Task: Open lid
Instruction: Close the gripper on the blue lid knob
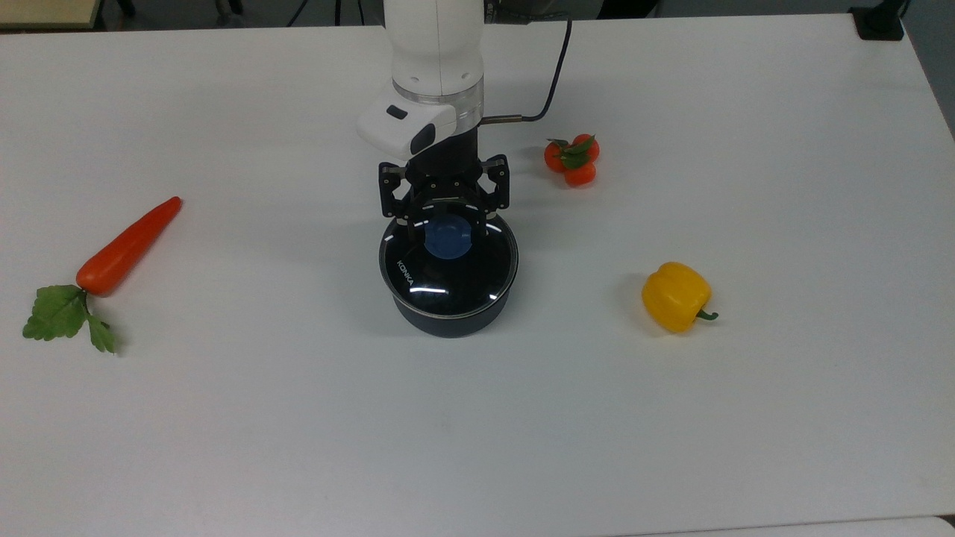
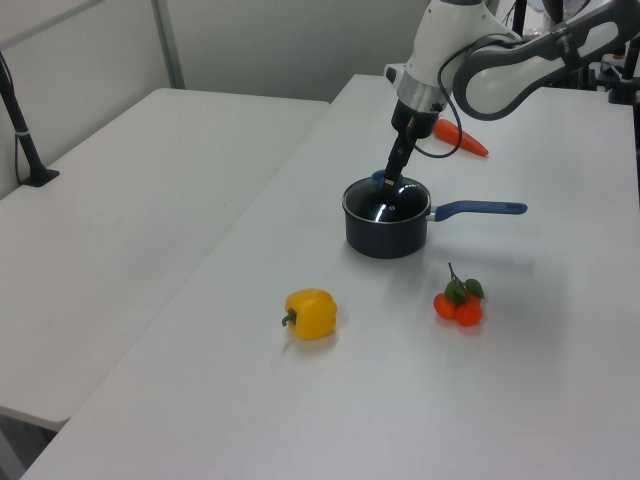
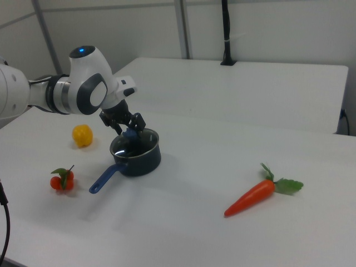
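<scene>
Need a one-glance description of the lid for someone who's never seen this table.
On the white table, find the dark blue saucepan at its centre, under the arm's gripper. The lid sits on it: round clear glass, metal rim, blue knob.
</scene>
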